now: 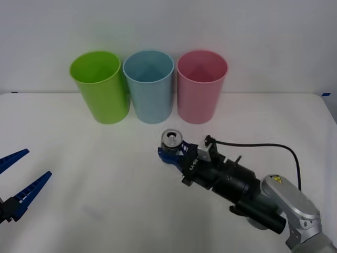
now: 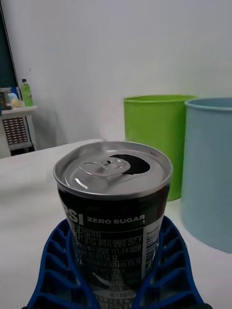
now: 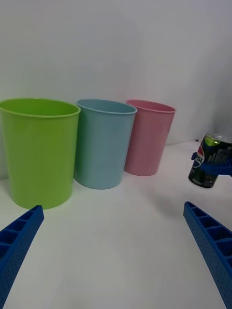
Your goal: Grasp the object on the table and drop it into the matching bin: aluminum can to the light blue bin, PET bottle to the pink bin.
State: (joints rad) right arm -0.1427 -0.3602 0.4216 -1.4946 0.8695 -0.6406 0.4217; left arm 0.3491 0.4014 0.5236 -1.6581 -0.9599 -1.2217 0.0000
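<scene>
A white table (image 1: 105,190) holds three tall plastic cups in a row along its far edge: a lime green cup (image 1: 100,87) on the left, the light blue bin (image 1: 149,87) in the middle, and the pink bin (image 1: 201,87) on the right, standing close side by side. In front of the light blue and pink bins, a little nearer the robot, the aluminum can (image 1: 172,140) is held upright above the table with its pull-tab top facing up (the opening is already punched in, and the black label reads "ZERO SUGAR"). The right gripper (image 1: 171,151) reaches in from the lower right, and its two blue ribbed fingers (image 2: 58,270) cradle the lower part of the can, one on each side, with the jaws drawn in against the can's wall and spread no wider than the can itself. The can's base is clear of the tabletop. The left gripper (image 1: 18,176) hovers above the left edge of the table, well apart from the can and the cups, its jaws spread wide with nothing between them.
</scene>
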